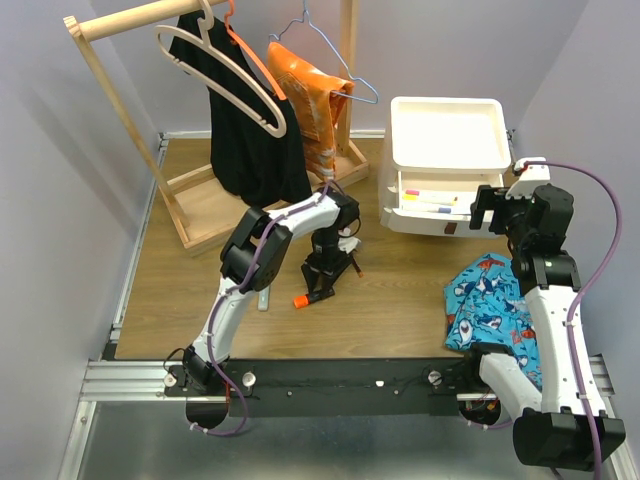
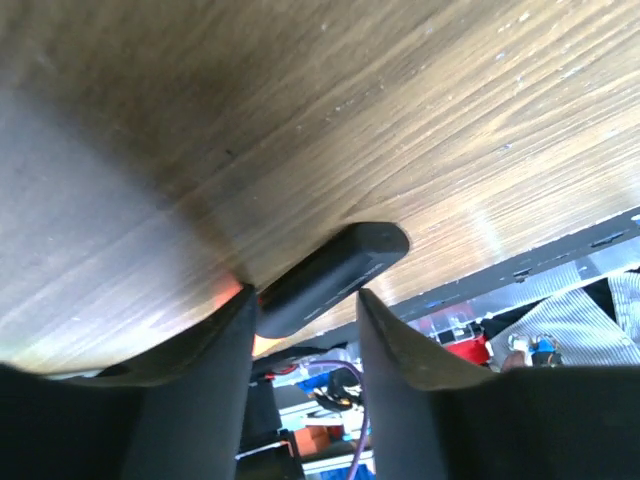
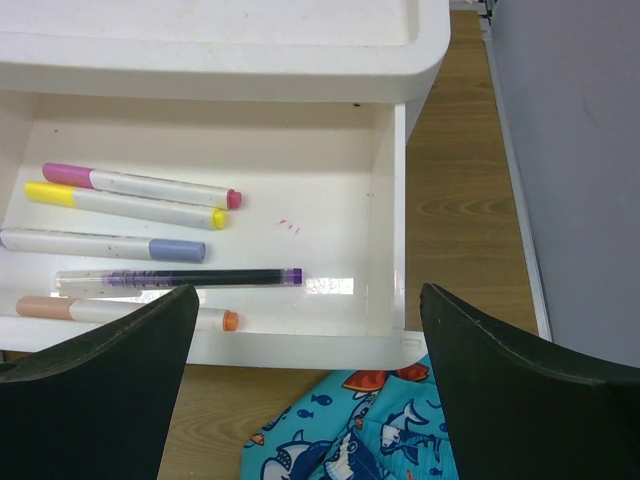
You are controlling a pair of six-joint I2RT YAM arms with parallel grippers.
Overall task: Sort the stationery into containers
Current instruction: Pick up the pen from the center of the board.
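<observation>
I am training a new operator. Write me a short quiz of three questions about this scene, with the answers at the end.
1. True or false: the right tool is shut on a pen.
2. Which thing does the left tool straddle? A) a black marker B) a blue eraser C) a clothes hanger
3. Fill in: in the right wrist view, the open drawer shows ___ pens.

Key: 1 false, it is open and holds nothing; 2 A; 3 five.
</observation>
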